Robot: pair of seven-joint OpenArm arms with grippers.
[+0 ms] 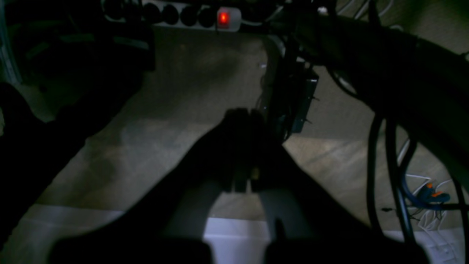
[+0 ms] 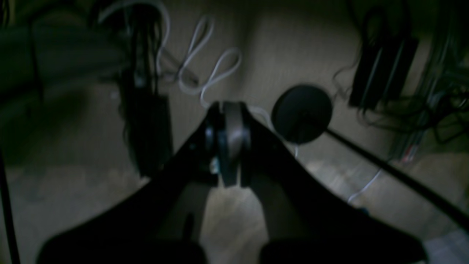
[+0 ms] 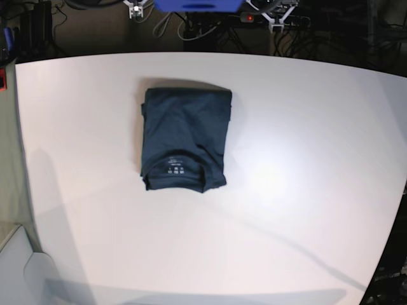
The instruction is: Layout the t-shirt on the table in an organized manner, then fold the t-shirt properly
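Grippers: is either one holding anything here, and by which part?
Nothing is held. The left gripper and right gripper are both shut on nothing, off the table; the t-shirt lies folded there, untouched.

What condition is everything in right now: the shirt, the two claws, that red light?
Dark navy-blue cloth t-shirt: folded into a compact rectangle, lying flat on the white table.
Left claw: shut, holding nothing.
Right claw: shut, holding nothing.
White power strip's red switch: lit.

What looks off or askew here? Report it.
Nothing serious. The t-shirt lies folded in a compact rectangle on the table, neck label up; its near edge is slightly uneven, with one corner poking out.
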